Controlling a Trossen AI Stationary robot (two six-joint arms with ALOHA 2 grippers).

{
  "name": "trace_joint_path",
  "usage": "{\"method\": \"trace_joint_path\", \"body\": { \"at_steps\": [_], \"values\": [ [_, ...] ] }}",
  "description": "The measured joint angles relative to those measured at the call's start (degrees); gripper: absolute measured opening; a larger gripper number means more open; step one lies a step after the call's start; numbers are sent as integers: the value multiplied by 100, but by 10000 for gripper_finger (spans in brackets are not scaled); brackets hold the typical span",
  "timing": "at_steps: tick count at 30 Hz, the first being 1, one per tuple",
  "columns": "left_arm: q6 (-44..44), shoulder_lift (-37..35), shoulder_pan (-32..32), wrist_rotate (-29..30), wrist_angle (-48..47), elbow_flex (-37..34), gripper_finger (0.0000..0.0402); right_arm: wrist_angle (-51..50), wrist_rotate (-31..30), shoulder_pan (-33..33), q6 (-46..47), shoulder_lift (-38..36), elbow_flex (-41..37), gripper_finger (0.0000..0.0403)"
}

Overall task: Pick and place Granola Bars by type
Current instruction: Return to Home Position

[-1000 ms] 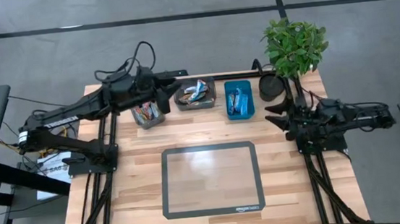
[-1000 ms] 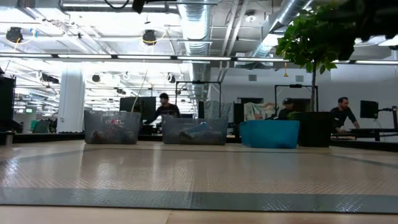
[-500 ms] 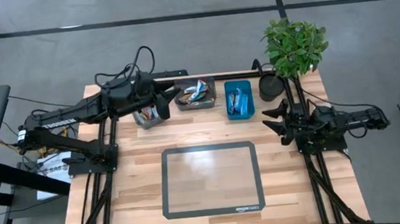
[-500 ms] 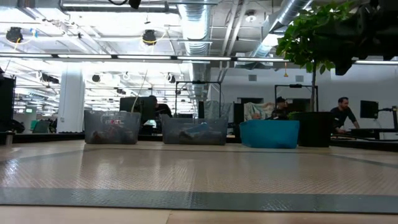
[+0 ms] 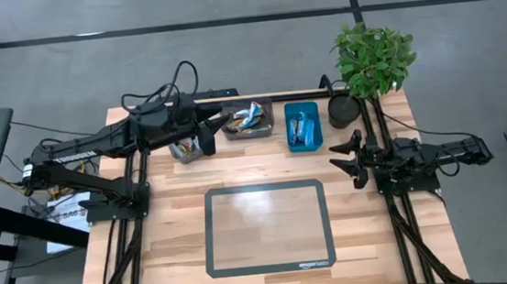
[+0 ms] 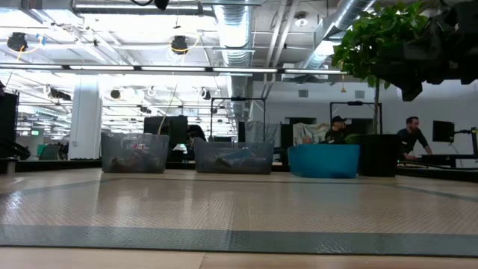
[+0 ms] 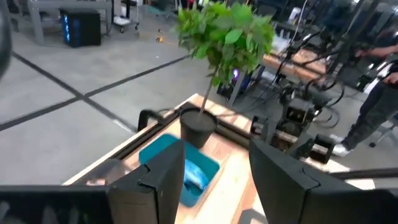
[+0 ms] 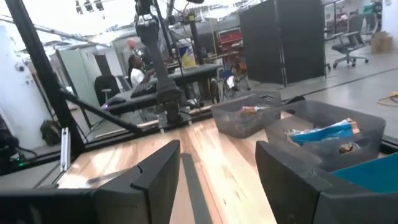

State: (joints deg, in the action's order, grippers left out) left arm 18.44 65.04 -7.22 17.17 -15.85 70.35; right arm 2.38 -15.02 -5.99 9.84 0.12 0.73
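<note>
The granola bars lie in three bins at the table's far edge. Multicoloured ones are in the left grey bin (image 5: 183, 149), blue and mixed ones in the middle grey bin (image 5: 248, 119), and blue ones in the blue bin (image 5: 303, 126). My left gripper (image 5: 218, 124) hovers open and empty between the two grey bins, partly covering the left one. In the left wrist view its fingers (image 7: 214, 174) point toward the blue bin (image 7: 180, 171). My right gripper (image 5: 345, 159) hangs open and empty above the table's right side, facing the bins (image 8: 323, 134).
A grey-framed mat (image 5: 268, 227) lies on the near middle of the table. A potted plant (image 5: 373, 58) stands at the far right corner, with a black pot (image 5: 343, 109) beside the blue bin. A black rail runs behind the bins. People sit in the room beyond (image 6: 409, 134).
My left gripper has drawn back a little from the middle grey bin toward the near edge, over the left bin's right end. My right gripper has moved toward the table's left and slightly toward the near edge. Both stayed open.
</note>
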Motion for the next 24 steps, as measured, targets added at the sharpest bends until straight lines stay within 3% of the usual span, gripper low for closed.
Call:
{"method": "trace_joint_path", "body": {
  "at_steps": [7,12,17,21,24],
  "values": [
    [647,4,12,-484,-629,0,171,-79,367,-1,-225,35,7,202],
    [279,4,159,-1410,-563,-2,171,-156,808,-1,-293,108,11,202],
    [-73,4,453,-1500,-326,-64,171,-161,824,-1,-281,138,11,202],
    [138,-111,670,-1744,-301,-520,171,-161,823,-1,-281,138,11,202],
    [328,-387,853,-1988,209,-1237,171,-161,823,-1,-281,138,11,202]
  ]
}}
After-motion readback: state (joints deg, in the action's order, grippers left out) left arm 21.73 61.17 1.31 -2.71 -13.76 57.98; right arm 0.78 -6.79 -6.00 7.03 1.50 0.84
